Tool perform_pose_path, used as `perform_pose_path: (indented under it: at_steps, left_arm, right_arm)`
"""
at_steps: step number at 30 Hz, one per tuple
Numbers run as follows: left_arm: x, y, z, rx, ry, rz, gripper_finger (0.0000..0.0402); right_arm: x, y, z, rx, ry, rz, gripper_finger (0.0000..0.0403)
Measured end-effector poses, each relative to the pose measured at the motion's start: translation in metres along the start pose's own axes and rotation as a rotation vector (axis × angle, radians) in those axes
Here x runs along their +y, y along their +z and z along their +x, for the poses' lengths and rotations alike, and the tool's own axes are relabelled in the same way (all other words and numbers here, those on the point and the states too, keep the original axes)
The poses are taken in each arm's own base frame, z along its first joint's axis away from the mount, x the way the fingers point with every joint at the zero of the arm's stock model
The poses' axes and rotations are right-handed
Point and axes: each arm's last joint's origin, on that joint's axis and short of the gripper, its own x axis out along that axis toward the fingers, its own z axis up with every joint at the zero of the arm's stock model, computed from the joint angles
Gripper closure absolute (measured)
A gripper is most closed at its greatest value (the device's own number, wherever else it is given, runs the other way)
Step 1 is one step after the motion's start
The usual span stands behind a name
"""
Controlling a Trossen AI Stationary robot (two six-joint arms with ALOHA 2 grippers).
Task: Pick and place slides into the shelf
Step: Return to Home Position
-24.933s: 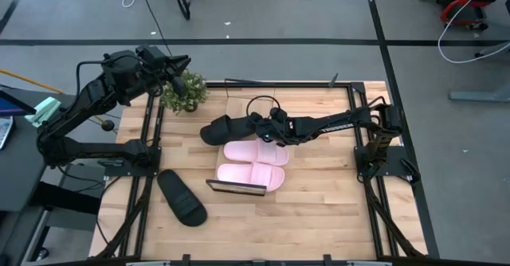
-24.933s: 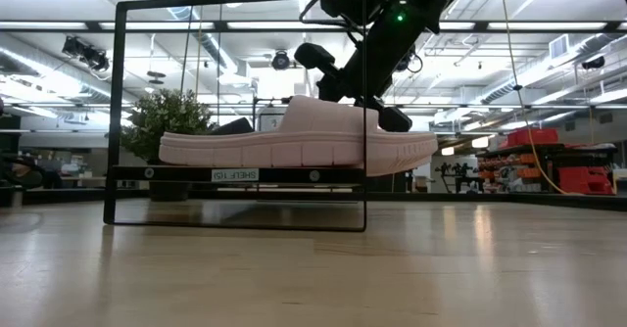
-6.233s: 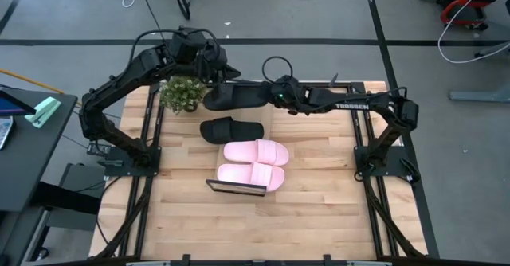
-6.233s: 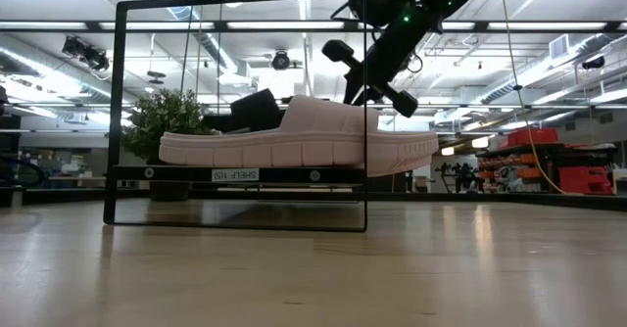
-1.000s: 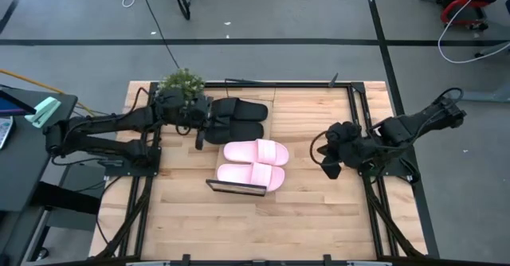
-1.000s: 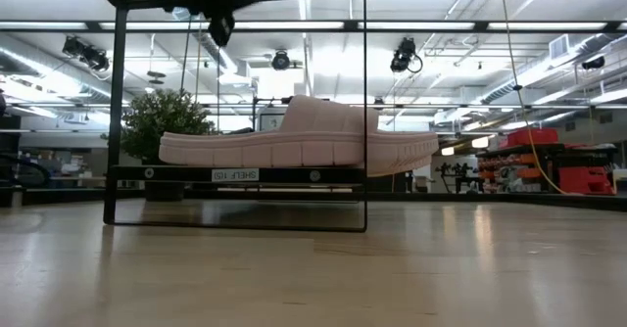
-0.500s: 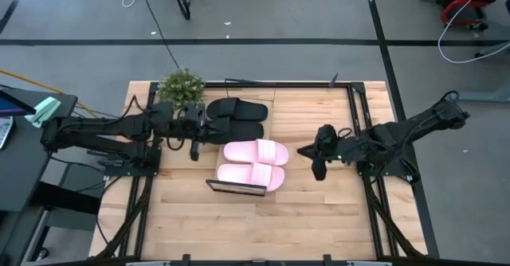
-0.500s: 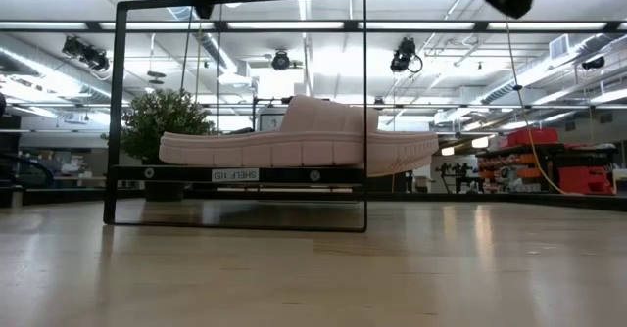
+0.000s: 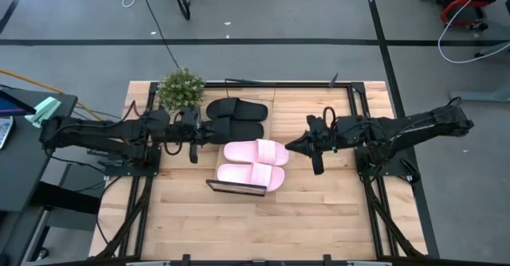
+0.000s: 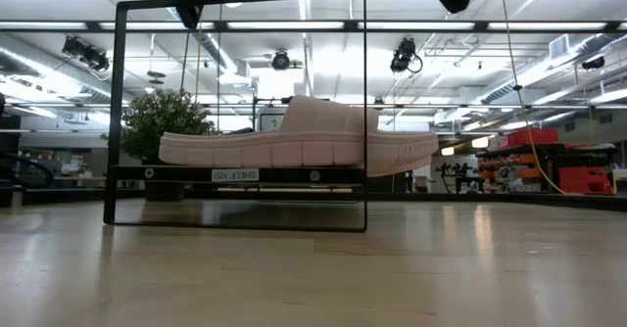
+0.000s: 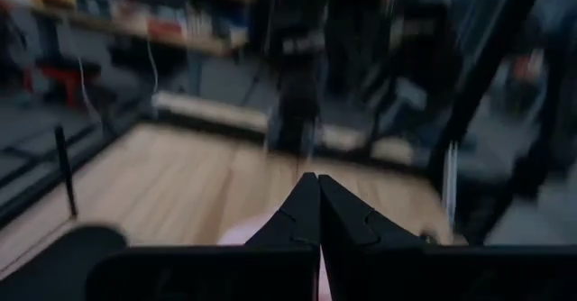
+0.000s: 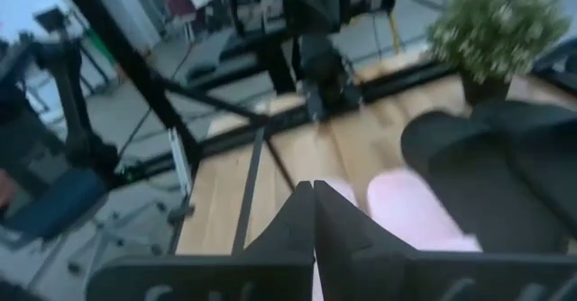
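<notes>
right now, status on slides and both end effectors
Left end effector shut, empty; right end effector shut, empty. Pink slides and black slides all on shelf. Potted plant stands left of black slides.

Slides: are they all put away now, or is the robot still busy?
Looks nearly finished. Both pink slides and both black slides sit in a row along the shelf. The left gripper and right gripper are shut and empty, beside the shelf. Only parking the arms seems left.
</notes>
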Motion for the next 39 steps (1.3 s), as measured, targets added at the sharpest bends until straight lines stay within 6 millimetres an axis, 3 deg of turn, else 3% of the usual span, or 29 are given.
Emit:
perform_pose_path:
  at_steps: [4, 8, 13, 17, 24, 29, 34, 39]
  left_arm:
    - [0.006, -0.018, -0.012, -0.236, -0.003, -0.083, 0.0401]
    - [0.01, -0.03, -0.023, -0.351, -0.01, -0.119, 0.0401]
    - [0.009, -0.033, -0.025, -0.314, -0.066, -0.053, 0.0401]
    - [0.009, -0.042, -0.022, -0.177, -0.107, -0.037, 0.0401]
    - [0.008, -0.019, -0.023, -0.235, -0.113, 0.003, 0.0401]
    - [0.011, -0.037, -0.018, 0.076, -0.151, -0.019, 0.0402]
    - [0.008, -0.01, -0.031, -0.141, -0.137, 0.024, 0.0401]
    - [0.014, -0.016, -0.046, -0.225, -0.073, 0.008, 0.0401]
  right_arm:
    - [-0.005, 0.006, 0.0, -0.041, -0.016, -0.001, 0.0403]
    - [-0.011, 0.01, 0.001, -0.075, -0.067, -0.02, 0.0403]
    - [-0.022, 0.007, 0.001, 0.02, -0.043, 0.021, 0.0403]
    - [-0.027, 0.004, 0.001, 0.068, -0.036, 0.066, 0.0403]
    - [-0.024, 0.027, -0.003, -0.107, -0.111, -0.017, 0.0403]
    - [-0.032, 0.02, -0.003, 0.0, -0.102, 0.031, 0.0403]
    - [-0.033, 0.02, -0.003, -0.017, -0.139, 0.007, 0.0403]
    - [-0.038, 0.012, -0.001, -0.001, -0.177, 0.037, 0.0403]
